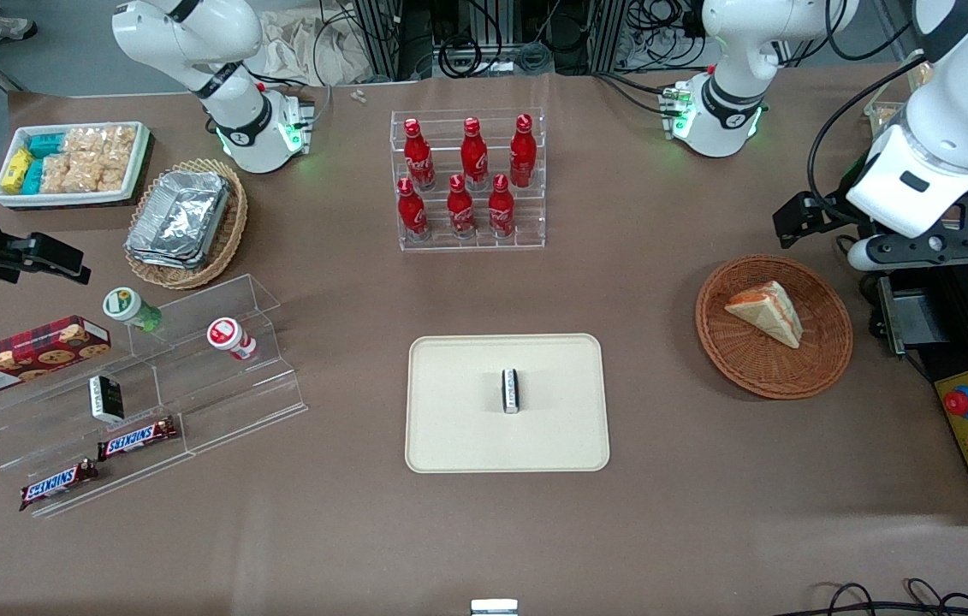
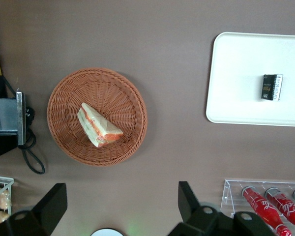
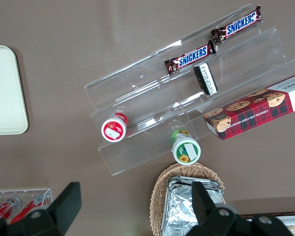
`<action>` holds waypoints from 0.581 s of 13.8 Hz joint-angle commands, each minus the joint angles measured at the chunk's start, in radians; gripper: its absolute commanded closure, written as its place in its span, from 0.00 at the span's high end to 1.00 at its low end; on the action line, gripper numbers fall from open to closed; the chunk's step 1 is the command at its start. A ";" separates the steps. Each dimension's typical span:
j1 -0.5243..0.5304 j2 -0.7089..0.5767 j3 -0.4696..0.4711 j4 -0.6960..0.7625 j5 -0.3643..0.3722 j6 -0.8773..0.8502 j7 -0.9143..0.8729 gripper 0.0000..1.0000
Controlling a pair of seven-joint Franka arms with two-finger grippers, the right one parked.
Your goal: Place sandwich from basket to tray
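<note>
Brown tabletop (image 1: 672, 479): sandwich (image 1: 766, 313) lying in basket (image 1: 826, 359); gripper (image 2: 120, 206) hovering above, fingers spread wide, holding nothing; tray (image 1: 458, 428) well apart

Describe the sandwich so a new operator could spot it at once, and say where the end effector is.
Start at the cream tray in the middle of the table, then look toward the working arm's end for the round reddish-brown basket. The sandwich lies inside it: a pale triangular wedge with an orange-red filling edge, the only thing in that basket. The end effector hangs open above the table beside the basket, holding nothing.
</note>
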 commanded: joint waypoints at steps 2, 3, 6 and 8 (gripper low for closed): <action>0.004 -0.048 0.003 -0.064 0.037 -0.007 -0.015 1.00; 0.007 -0.061 0.015 -0.086 0.037 -0.007 -0.028 1.00; 0.007 -0.114 0.076 -0.175 0.036 0.016 -0.085 1.00; 0.007 -0.160 0.110 -0.262 0.027 0.062 -0.102 1.00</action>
